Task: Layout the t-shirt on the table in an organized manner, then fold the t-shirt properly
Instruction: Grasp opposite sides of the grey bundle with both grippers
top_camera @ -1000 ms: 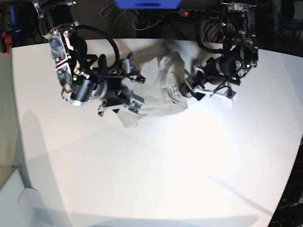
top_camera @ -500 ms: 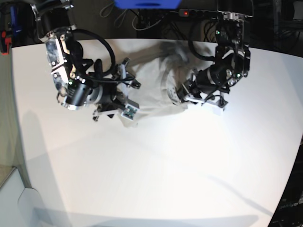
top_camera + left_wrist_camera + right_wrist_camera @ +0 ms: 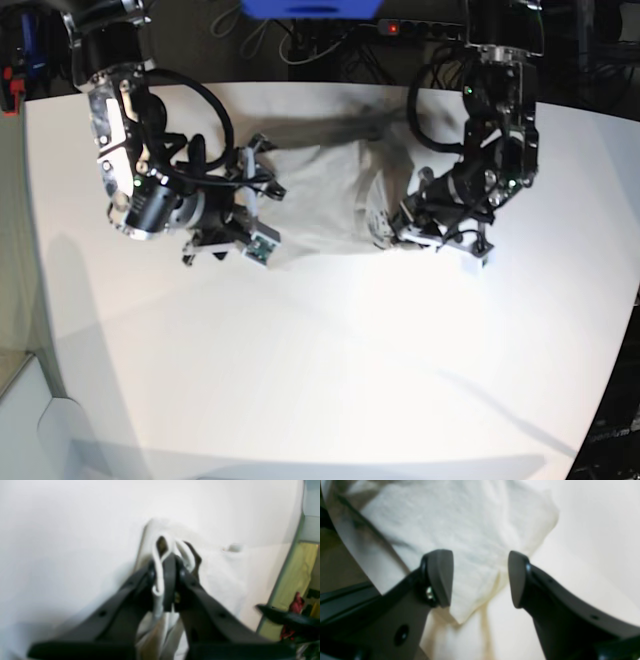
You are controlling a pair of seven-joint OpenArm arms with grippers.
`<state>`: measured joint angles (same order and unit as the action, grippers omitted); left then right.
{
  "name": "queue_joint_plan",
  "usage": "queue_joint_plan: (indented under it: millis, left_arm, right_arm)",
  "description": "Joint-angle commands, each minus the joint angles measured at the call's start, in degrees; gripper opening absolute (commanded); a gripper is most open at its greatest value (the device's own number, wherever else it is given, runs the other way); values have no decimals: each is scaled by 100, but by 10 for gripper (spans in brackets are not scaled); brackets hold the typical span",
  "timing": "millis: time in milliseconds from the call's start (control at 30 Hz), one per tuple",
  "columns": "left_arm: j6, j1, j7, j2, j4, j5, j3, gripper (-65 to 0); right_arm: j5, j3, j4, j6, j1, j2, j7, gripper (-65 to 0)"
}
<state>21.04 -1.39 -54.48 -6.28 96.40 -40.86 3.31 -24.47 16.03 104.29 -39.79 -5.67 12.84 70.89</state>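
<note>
The t-shirt (image 3: 320, 185) lies bunched at the far middle of the white counter (image 3: 330, 370), so the laying-out step looks in hand: the left gripper (image 3: 166, 580) has its jaws pressed together on a fold of fabric, while the right gripper (image 3: 480, 578) hangs over a corner with jaws spread. Next, the right jaws likely need to close on that corner so both arms can draw the cloth flat. Only the wrist views show these jaw states; the base view alone shows the whole crumpled shirt between the arms.

Beyond the far edge, a blue object (image 3: 311, 8) sits at the top centre of the base view. Right of it lies a black power strip (image 3: 415, 27) with a lit red switch, and dark cables (image 3: 300, 45) trail nearby. At the far left, a small red item (image 3: 12, 88) shows against dark clutter.
</note>
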Motion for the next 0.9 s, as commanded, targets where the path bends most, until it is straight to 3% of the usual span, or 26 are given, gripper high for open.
queue_joint_plan:
  millis: [0, 600, 667, 867]
  left_arm:
    - [37, 161, 90, -9, 105, -59, 16, -649]
    - [28, 389, 134, -44, -554, 3, 7, -649]
    - [28, 389, 134, -44, -563, 3, 7, -649]
    - [28, 398, 90, -53, -563, 3, 7, -646]
  right_arm:
    - [-72, -25, 81, -21, -105, 21, -96, -296]
    - [-81, -25, -367, -21, -290, -93, -166, -303]
    - [-81, -8, -561, -21, -308, -119, -333, -352]
    - [-81, 19, -1115, -21, -308, -154, -509, -609]
